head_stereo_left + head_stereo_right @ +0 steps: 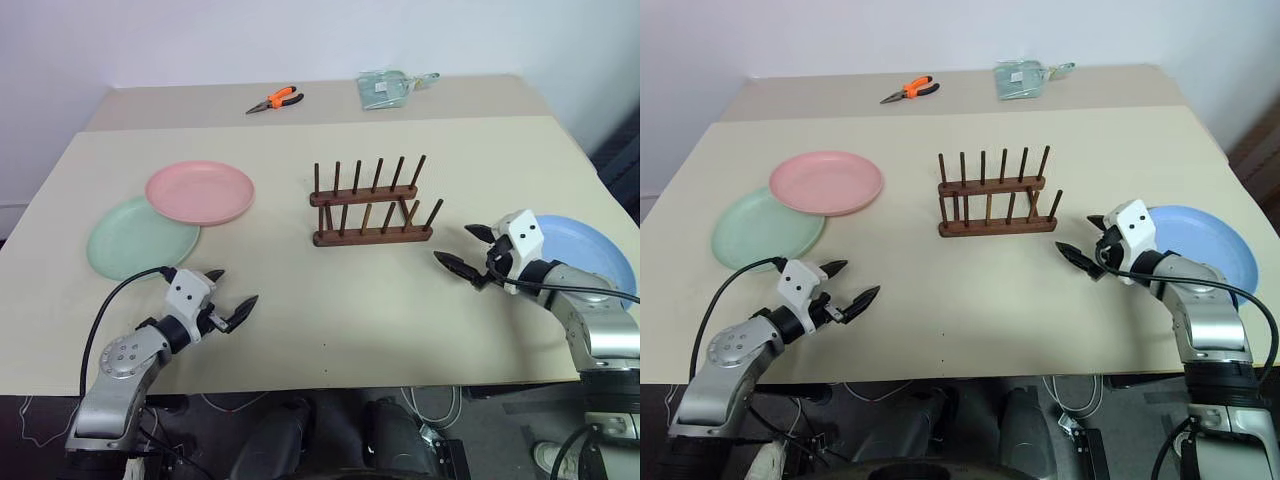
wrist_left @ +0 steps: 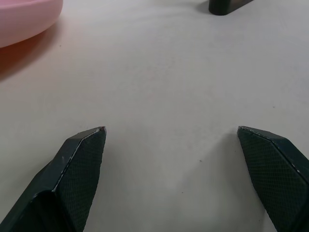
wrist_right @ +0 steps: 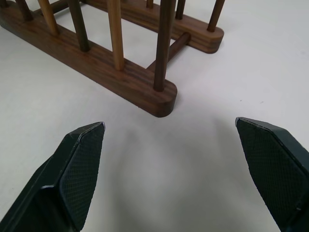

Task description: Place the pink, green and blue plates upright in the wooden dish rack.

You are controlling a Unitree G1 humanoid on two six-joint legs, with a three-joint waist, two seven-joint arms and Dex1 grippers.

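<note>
Beige tabletop (image 1: 300,330) spans most of the frame and carries three round matte plastic plates: one mint green (image 1: 130,240) at the left, one pale pink (image 1: 200,192) overlapping its upper right edge, one light blue (image 1: 590,250) at the far right. At centre stands one dark-brown wooden dish rack (image 1: 372,205), two rails of six pegs each, holding no plates. Two grippers hang near the table, left gripper (image 1: 228,300) at lower left, right gripper (image 1: 468,250) between rack and blue plate, both with fingers spread wide, holding nothing. At the top lie one pair of orange-handled pliers (image 1: 275,100) and one clear bag (image 1: 385,88).

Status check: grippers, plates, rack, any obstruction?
Left gripper and right gripper: jaws open, empty. Pink plate overlapping green plate, blue plate flat on table. Wooden dish rack empty. Nothing blocking.
</note>
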